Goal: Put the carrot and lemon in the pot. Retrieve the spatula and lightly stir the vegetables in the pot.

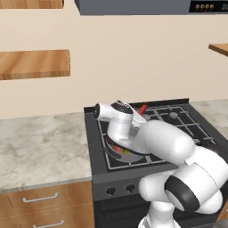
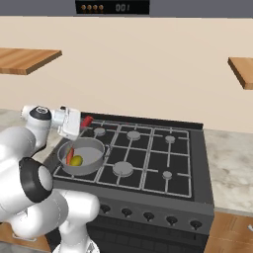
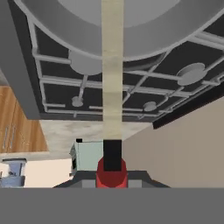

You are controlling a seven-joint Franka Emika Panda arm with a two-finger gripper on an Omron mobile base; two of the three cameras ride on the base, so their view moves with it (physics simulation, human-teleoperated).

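Red-handled slim spatula point(image 3: 112, 170) clamped in the 2-finger gripper point(image 3: 112, 181) over the stove.
Its shaft reaches into the shallow round grey metal pot point(image 2: 81, 156) on the front-left burner, where the orange-red tapered carrot point(image 2: 70, 155) and small yellow lemon point(image 2: 76, 160) lie together.

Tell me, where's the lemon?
In the right base view, the lemon lies inside the pot on the stove's front-left burner, right beside the carrot.

Black stove point(image 2: 148, 163) between marble counters point(image 1: 40, 142), wooden shelves point(image 1: 35, 63) on beige wall.
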